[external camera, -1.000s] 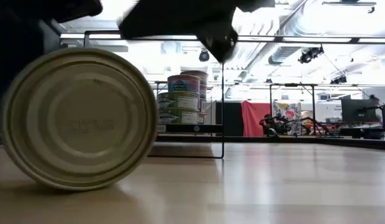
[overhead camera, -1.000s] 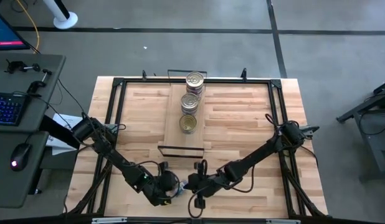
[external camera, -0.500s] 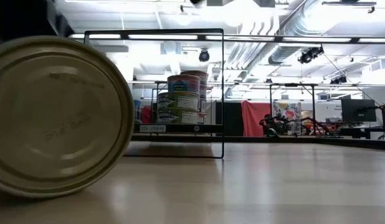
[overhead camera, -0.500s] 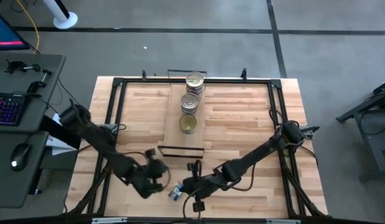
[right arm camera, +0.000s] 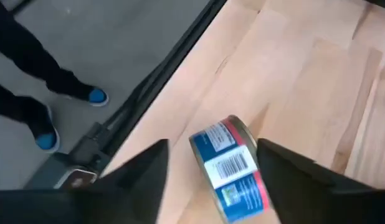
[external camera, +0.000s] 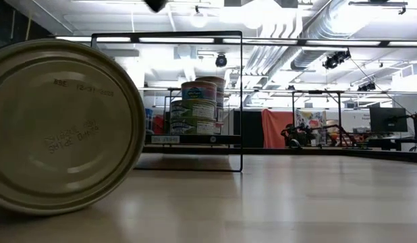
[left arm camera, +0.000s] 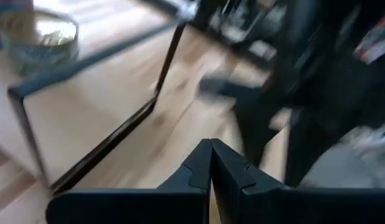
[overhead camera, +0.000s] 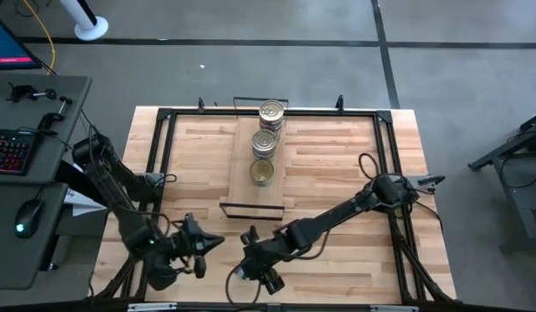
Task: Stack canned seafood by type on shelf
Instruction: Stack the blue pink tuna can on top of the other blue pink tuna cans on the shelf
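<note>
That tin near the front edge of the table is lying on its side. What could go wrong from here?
The tin rests on its curved side below the right hand's open fingers, close to the table edge, so a nudge might roll it off onto the floor. A grab could also slip on the round wall. The left hand, shut, sits nearby, so the arms might bump.

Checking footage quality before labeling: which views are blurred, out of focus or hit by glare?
Left wrist view: motion-smeared; the shut left gripper is fairly crisp, the shelf soft. Right wrist view: the open right gripper blurs above the can. Low view: ceiling lights glare; the near can fills the foreground. High view: sharp, evenly lit.
</note>
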`<state>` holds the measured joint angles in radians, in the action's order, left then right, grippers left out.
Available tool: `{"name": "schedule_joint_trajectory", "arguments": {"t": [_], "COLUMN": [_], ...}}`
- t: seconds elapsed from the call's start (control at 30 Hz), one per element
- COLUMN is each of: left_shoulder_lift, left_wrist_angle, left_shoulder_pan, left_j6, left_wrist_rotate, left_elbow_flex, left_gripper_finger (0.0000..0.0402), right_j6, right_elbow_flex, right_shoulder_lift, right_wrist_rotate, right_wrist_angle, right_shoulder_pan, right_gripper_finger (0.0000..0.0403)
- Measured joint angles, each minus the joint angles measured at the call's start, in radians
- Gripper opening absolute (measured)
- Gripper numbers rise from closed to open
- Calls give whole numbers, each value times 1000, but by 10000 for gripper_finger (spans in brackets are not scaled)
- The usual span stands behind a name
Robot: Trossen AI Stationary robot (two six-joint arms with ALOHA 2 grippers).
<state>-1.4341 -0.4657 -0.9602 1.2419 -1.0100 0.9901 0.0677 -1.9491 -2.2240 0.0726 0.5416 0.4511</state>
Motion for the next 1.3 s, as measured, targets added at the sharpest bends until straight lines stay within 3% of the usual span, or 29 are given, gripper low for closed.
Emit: {"name": "schedule_joint_trajectory", "arguments": {"t": [0.1, 0.2, 0.4, 0.53, 0.63, 0.8, 1.0, 1.3], "left_shoulder_lift": [23, 53, 89, 114, 145, 202, 266, 295], "left_wrist_angle": [102, 184, 285, 429, 539, 702, 700, 696], "left_shoulder_pan": [-28, -47, -49, -46, -46, -46, -34, -34], "left_j6": [-57, -143, -248, -342, -459, -582, -594, -726], "left_wrist_rotate": [-86, -150, -263, -395, -431, -380, -115, -102], "left_elbow_flex": [0, 0, 0, 0, 0, 0, 0, 0], "left_gripper_finger": [0, 0, 0, 0, 0, 0, 0, 0], "right_j6": [65, 145, 224, 229, 229, 226, 207, 201], "right_elbow_flex": [-52, -74, -68, -66, -66, -68, -66, -66], "right_shoulder_lift": [-35, -47, -53, -77, -90, -102, -105, -109], "right_wrist_rotate": [-1, -20, -45, -92, -90, -78, -48, -69], "right_wrist_angle": [47, 65, 87, 85, 79, 81, 97, 103], "right_shoulder_pan": [0, 0, -7, -20, -25, -31, -34, -37], "right_gripper_finger": [271, 297, 303, 303, 303, 303, 303, 303]}}
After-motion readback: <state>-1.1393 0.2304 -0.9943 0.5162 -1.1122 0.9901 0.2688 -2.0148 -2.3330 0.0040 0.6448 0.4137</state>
